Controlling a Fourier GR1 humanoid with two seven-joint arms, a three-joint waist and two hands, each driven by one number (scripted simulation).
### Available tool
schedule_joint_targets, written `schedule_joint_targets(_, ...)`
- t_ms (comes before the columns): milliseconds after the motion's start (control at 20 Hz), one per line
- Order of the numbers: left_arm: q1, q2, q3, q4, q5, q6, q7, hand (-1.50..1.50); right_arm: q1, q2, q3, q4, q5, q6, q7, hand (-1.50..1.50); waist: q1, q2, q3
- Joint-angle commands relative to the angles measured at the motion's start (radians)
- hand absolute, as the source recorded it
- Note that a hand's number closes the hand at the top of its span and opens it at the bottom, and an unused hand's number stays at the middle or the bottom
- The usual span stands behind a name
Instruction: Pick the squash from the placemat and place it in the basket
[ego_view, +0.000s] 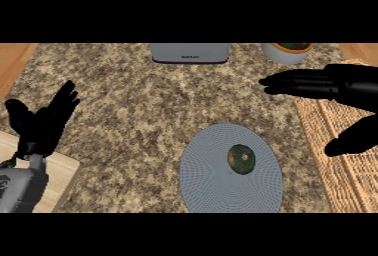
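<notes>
None done yet: squash (241, 159) sits on placemat (231, 169) | right hand (325, 86) spread wide, holding nothing, above basket (341, 150) | left hand (43, 122) open, resting.

You've got a speckled brown-and-beige granite counter (133, 85), a blue-grey placemat (214, 185) with fine concentric ribbing, and a dark green squash (241, 159) with an orange-brown patch. Basket (347, 170) – tan wicker weave. Both hands black – left hand (44, 125), right hand (325, 85). Pale wooden board (63, 175) bottom left.
</notes>
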Motion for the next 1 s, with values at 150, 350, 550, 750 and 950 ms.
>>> schedule_joint_targets(150,0.020,-0.008,0.016,-0.037,0.015,-0.022,0.020,0.00,0.137,0.059,0.102,0.123,0.163,-0.163,-0.317,-1.50,0.003,-0.002,0.000)
schedule_joint_targets(350,-0.028,-0.052,-0.011,0.027,-0.050,0.019,0.004,0.00,0.109,0.205,0.208,0.205,0.236,-0.279,-0.287,-1.50,-0.001,-0.001,-0.001)
schedule_joint_targets(550,0.049,-0.014,0.024,-0.041,-0.022,-0.037,0.012,0.00,0.134,0.233,0.184,0.259,0.191,-0.264,-0.333,-1.50,-0.002,-0.006,-0.001)
schedule_joint_targets(750,0.030,-0.020,0.042,-0.081,-0.023,-0.037,0.068,0.00,0.170,0.306,0.260,0.305,0.326,-0.374,-0.326,-1.50,-0.005,-0.007,-0.001)
schedule_joint_targets(950,0.007,-0.054,0.042,-0.066,-0.057,-0.018,0.059,0.00,0.079,0.374,0.277,0.435,0.420,-0.391,-0.307,-1.50,-0.004,-0.005,-0.001)
